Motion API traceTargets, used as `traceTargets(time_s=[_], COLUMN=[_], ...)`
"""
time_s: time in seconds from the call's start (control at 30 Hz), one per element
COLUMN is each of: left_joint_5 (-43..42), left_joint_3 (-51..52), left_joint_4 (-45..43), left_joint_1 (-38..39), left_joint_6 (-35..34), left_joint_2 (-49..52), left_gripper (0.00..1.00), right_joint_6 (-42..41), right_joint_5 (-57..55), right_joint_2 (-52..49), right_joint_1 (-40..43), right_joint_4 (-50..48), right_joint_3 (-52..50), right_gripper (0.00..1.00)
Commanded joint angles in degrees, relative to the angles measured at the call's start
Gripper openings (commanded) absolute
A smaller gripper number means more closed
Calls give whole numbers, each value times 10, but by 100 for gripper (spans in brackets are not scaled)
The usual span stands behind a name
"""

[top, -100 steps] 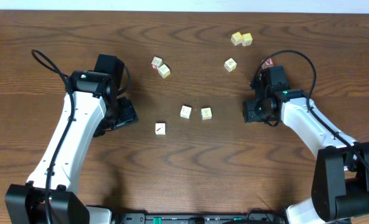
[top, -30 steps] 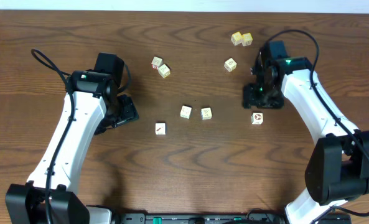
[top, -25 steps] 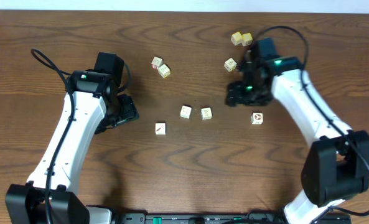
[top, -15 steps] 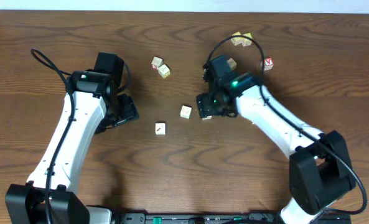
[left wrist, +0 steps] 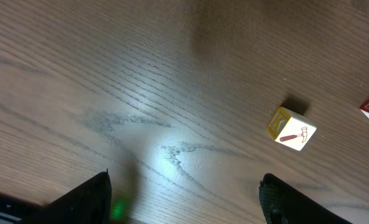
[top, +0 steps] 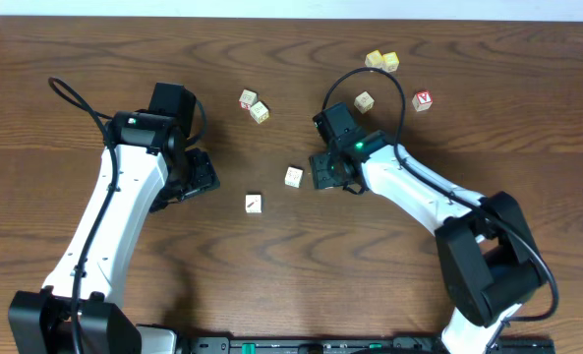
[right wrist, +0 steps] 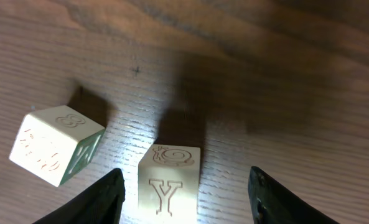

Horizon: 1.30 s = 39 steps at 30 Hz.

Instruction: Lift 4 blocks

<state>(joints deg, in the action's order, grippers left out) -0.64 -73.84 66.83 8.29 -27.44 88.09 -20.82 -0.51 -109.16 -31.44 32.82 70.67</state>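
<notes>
The surface (top: pixel 271 285) is dark brown wood with wavy grain. The left arm (top: pixel 124 211) and right arm (top: pixel 409 187) are white with black joints, and a green light (top: pixel 358 146) glows on the right one. The hammer block (left wrist: pixel 291 129) has a white face with a red mark and a yellow side. The Y block (right wrist: pixel 170 186) is cream, its letter outlined in tan. The cream block (right wrist: pixel 56 145) has a greenish side. The lettered cube (top: pixel 423 100) shows red on white.
</notes>
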Motion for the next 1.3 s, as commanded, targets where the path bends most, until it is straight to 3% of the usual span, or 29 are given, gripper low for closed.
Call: traceTargets(time_s=[0.0, 0.23, 0.37, 0.6, 0.87, 1.03, 1.27], left_joint_5=[11, 11, 11, 11, 11, 11, 11], left_joint_3=[6, 6, 6, 6, 6, 6, 6], left_joint_4=[2, 2, 2, 2, 2, 1, 1], left_joint_1=[-1, -1, -1, -1, -1, -1, -1], left_joint_6=[-10, -10, -10, -10, -10, -10, -10], left_joint_2=[-1, -1, -1, -1, -1, -1, -1], left_gripper=[76, 76, 76, 76, 76, 76, 76], right_joint_6=[4, 6, -15, -54, -100, -99, -17], right_joint_5=[-5, -10, -36, -56, -65, -64, 6], right_joint_2=[-26, -33, -32, -30, -29, -29, -29], right_joint_1=[-15, -19, -19, -9, 39, 80, 97], right_joint_4=[-4, -3, 0, 67, 178, 182, 166], right_joint_3=[-5, -5, -3, 26, 43, 43, 42], right_gripper=[58, 45, 30, 20, 17, 16, 17])
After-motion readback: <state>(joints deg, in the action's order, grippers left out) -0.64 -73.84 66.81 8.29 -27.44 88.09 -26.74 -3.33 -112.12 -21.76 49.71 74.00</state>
